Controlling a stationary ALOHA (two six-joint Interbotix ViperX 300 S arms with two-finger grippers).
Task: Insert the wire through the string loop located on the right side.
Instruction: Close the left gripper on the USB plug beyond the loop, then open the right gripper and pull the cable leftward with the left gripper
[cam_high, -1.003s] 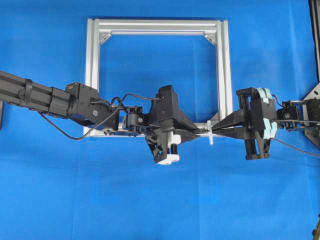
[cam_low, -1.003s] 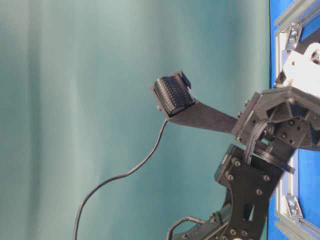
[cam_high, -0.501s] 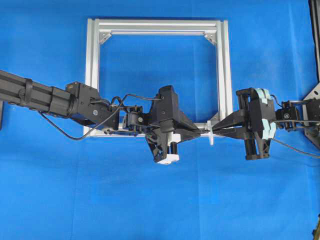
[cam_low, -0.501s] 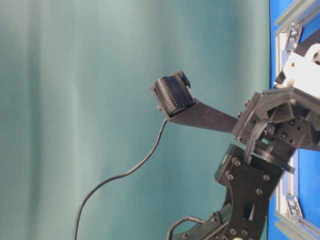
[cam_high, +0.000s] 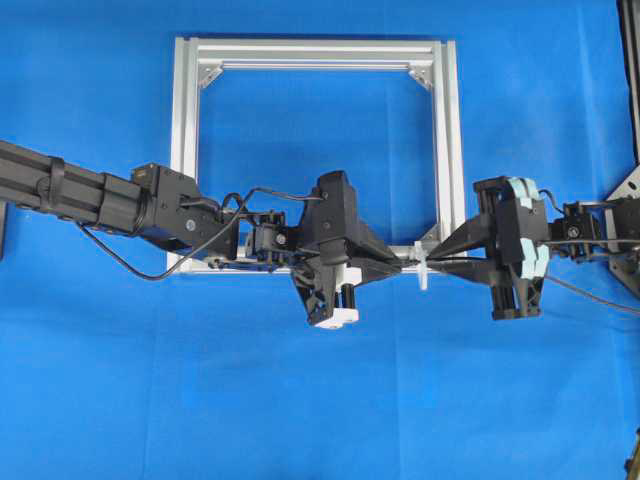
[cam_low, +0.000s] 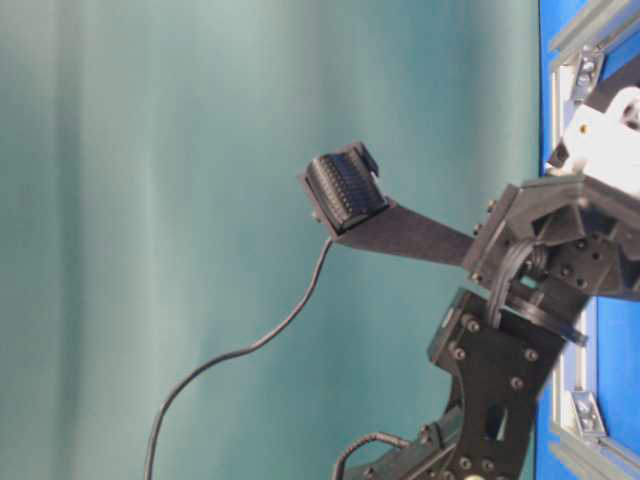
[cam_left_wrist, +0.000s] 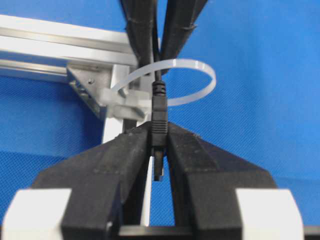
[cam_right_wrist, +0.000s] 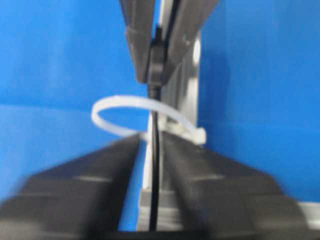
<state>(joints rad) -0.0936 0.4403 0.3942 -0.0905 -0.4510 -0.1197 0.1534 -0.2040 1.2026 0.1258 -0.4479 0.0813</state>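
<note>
Wire (cam_left_wrist: 159, 107) is clamped at its plug end by the left gripper (cam_left_wrist: 159, 150), jaws shut tight on the plug body. The thin lead runs on through the string loop (cam_left_wrist: 200, 75), so the threading looks done at this point. The loop is tied to the lower bar of the frame (cam_high: 448, 150) near its right corner, seen as a small white tie (cam_high: 421, 268) in the overhead view.

Right gripper (cam_right_wrist: 155, 150): jaws stand apart on either side of the wire, and a gap is visible between each pad and the lead. Judged released or releasing; no firm hold is seen there. That view is motion-blurred, so light contact cannot be ruled out.

Step in hand, as judged: a handover or regrip across the loop.

Notes for doing it well:
- The left grip should be kept shut until the right jaws are re-closed on the wire past the loop.
- The wire should be kept centred between the right pads before closing, or it may be pushed aside.
- Any pull should be kept along the loop's axis; the tie is thin and easily bent.
- Slack trailing behind the right arm should be watched for snagging.
</note>
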